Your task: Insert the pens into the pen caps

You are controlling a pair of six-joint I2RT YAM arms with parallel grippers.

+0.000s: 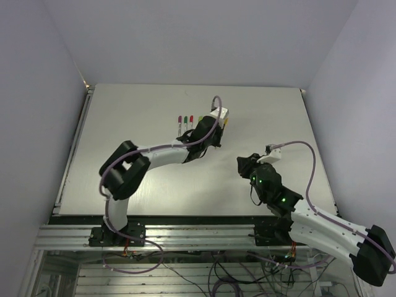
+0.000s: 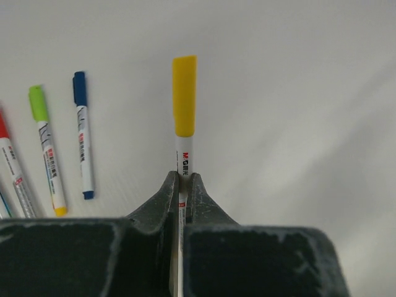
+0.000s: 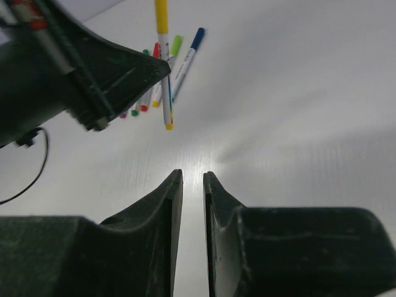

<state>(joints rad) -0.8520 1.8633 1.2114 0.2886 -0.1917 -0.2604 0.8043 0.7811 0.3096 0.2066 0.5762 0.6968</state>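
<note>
Left gripper outstretched, clamping yellow pen

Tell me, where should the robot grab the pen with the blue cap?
Probably the middle of the white barrel of the blue-capped pen, coming straight down from above and pinching across it. It lies flat on the table, with the green-capped pen close beside.
</note>
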